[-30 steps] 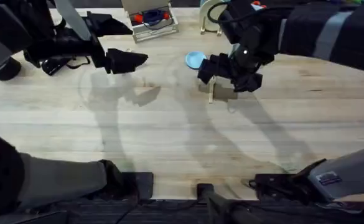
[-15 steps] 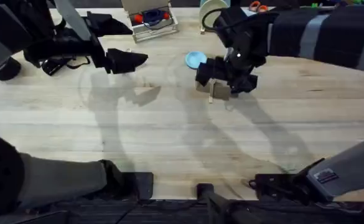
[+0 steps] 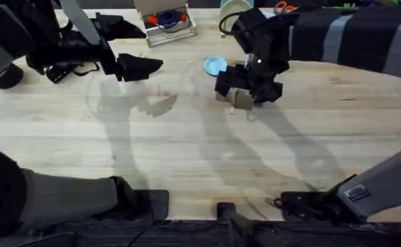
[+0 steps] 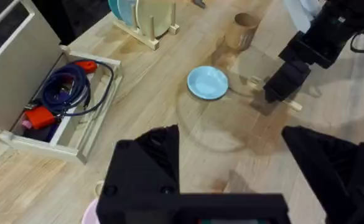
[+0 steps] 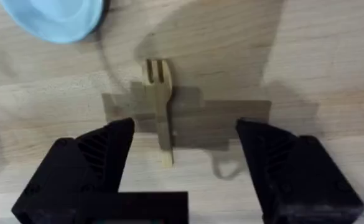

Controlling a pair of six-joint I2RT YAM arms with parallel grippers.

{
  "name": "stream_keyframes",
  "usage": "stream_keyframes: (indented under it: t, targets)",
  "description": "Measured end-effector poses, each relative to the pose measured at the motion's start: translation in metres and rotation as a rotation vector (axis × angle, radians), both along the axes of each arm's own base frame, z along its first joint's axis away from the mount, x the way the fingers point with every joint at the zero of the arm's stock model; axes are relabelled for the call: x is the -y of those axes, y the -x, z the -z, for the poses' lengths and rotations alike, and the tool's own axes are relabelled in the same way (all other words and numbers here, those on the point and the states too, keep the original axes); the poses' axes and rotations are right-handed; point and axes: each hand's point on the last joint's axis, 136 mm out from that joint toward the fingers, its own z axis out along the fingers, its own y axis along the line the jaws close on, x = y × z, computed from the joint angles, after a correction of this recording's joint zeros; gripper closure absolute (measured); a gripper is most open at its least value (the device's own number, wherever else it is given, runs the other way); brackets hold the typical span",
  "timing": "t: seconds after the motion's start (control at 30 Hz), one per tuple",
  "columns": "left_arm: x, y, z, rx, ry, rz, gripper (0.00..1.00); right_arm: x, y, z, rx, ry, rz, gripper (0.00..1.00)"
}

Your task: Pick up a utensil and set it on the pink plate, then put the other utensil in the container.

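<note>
- The bench [image 3: 186, 144] is pale wood plank, its grain running in long straight seams.
- The whitish wooden rectangular box [image 4: 57, 102] holds a coiled blue cable and a red item; 1 corner is cut off by the left wrist view's edge.
- The right gripper [image 5: 185, 165] is released, its 2 blocky black ribbed fingers spread wide over the bench.
- The left gripper [image 4: 256, 168] is also released, empty, well apart from the fork.
- The light-blue plate [image 4: 208, 83] is round and smooth, lying just beside the fork's tined end.
- The tan ribbed cup [image 4: 242, 29] is a small cylinder standing upright beyond the blue plate.
- The wooden fork [image 5: 158, 106] is slim and flat with short tines, lying on the bench between the right gripper's fingers, touching neither; from overhead it is mostly hidden by that gripper.
- A pale-pink rim [image 4: 89, 213] shows at the left wrist view's edge, too little to make out.
</note>
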Motion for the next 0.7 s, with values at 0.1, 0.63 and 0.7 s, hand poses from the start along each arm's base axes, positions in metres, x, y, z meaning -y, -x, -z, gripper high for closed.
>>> stream_keyframes:
  t: [0.1, 0.63, 0.7]
  targets:
    - [0.0000, 0.0000, 0.0000, 0.000, 0.000, 0.000, 0.008, 0.0006, 0.0004, 0.0003, -0.003, 0.006, 0.000, 0.009]
    - [0.0000, 0.0000, -0.0001, 0.000, 0.000, 0.000, 0.008, -0.0002, 0.0035, 0.0053, -0.026, 0.077, -0.024, 0.010]
    - [0.0000, 0.0000, -0.0001, 0.000, 0.000, 0.000, 0.008, -0.0008, 0.0026, 0.0056, -0.030, 0.078, -0.024, 0.010]
